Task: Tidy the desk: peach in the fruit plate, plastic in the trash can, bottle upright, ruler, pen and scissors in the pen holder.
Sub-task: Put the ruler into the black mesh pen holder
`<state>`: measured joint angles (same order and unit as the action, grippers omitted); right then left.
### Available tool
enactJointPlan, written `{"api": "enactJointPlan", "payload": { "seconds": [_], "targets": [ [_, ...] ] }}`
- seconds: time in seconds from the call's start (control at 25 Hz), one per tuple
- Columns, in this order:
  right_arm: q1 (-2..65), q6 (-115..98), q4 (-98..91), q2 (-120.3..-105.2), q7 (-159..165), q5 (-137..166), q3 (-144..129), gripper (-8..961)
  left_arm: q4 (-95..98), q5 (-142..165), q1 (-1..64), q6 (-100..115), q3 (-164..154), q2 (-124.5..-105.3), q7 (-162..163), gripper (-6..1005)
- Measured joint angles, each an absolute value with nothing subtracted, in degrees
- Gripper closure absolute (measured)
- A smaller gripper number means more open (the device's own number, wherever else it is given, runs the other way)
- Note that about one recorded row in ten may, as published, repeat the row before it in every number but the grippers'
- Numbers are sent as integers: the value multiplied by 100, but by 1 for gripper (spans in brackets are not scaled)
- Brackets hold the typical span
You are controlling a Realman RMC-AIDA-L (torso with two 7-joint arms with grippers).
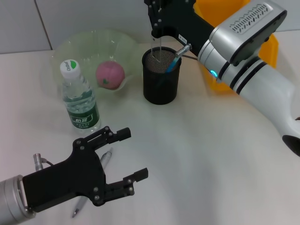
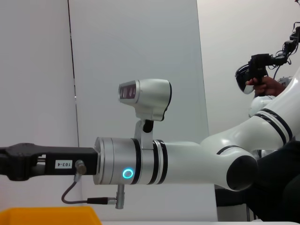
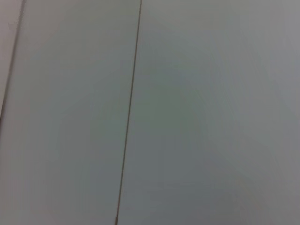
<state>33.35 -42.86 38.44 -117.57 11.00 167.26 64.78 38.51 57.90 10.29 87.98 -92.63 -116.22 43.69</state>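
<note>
head: I look down on desk [image 1: 197, 154] | left wrist: sideways at right arm [image 2: 154, 161], shared with head | right wrist: close on wall [image 3: 197, 117]

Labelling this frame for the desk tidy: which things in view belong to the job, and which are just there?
Job: peach, plate, bottle, pen, pen holder, yellow bin, left gripper, right gripper.

Just there: wall, a person's hand with a controller.
</note>
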Motion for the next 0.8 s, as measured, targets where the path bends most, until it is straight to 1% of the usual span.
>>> {"api": "enactJointPlan", "payload": {
  "seconds": [0.4,0.8],
  "targets": [
    [3376,-4390,3744,-11759,1097,16719,6560,949,3822,5793,1028,8798,-9266,-11643,4376,202],
    [3475,-4351,3513,-11728,1096,16716,6611,949,3795,5792,1036,8798,-9263,-11645,4344,203]
  ]
}}
